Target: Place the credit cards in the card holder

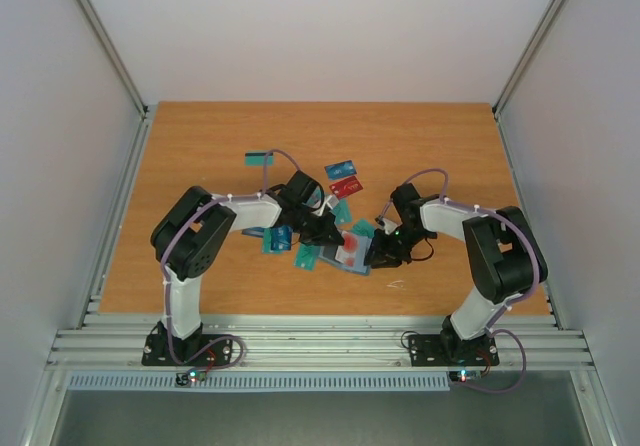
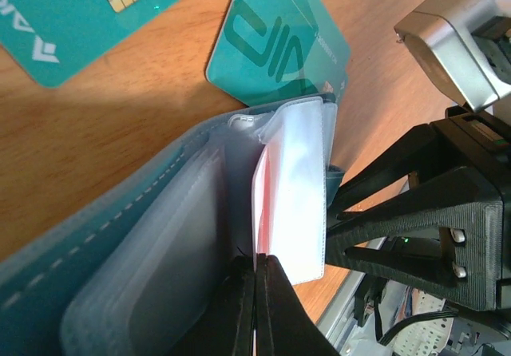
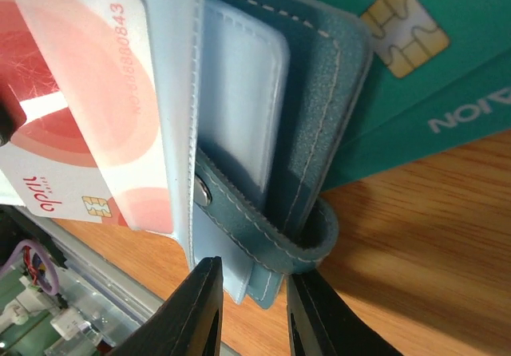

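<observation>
Centre frame, the left gripper (image 2: 255, 270) is pinched shut on the red card (image 2: 277, 212), partly inside the card holder (image 2: 96, 248); the right gripper (image 3: 254, 312) clamps its edge. Best to slide straight and hold steady.

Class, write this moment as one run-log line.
left gripper: shut on red-and-white plastic card | card: partly in clear sleeve | right gripper: shut on teal-blue folding card holder

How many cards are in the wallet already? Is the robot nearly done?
Not nearly. No card looks fully tucked in; the clear pocket beside looks empty. In hand: the left gripper pinches a red card partway into the card holder, whose edge the right gripper clamps. Left: teal cards, a blue card and others lying loose on the table.
</observation>
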